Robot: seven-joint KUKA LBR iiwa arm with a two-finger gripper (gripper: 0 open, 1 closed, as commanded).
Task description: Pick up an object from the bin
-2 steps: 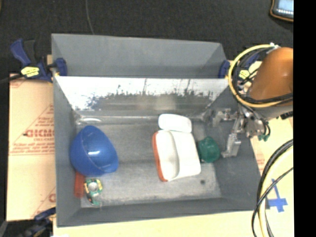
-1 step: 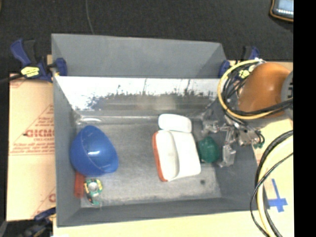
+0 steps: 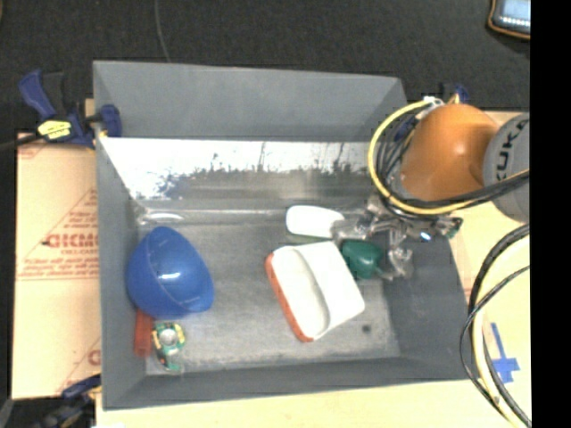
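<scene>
My gripper (image 3: 382,239) is low at the bin's right side, under the orange cover. Its metal fingers stand around a small dark green thing (image 3: 361,257) that lies on the bin floor. Whether the fingers press on it I cannot tell. Just left of it lies a white block with an orange edge (image 3: 314,291), tilted. A small white oval thing (image 3: 312,220) rests behind that, near the back wall.
A blue bowl (image 3: 168,271) lies upside down at the left. In front of it, in the front left corner, are a red piece (image 3: 143,335) and a small green and white thing (image 3: 169,341). The right wall is close behind the gripper.
</scene>
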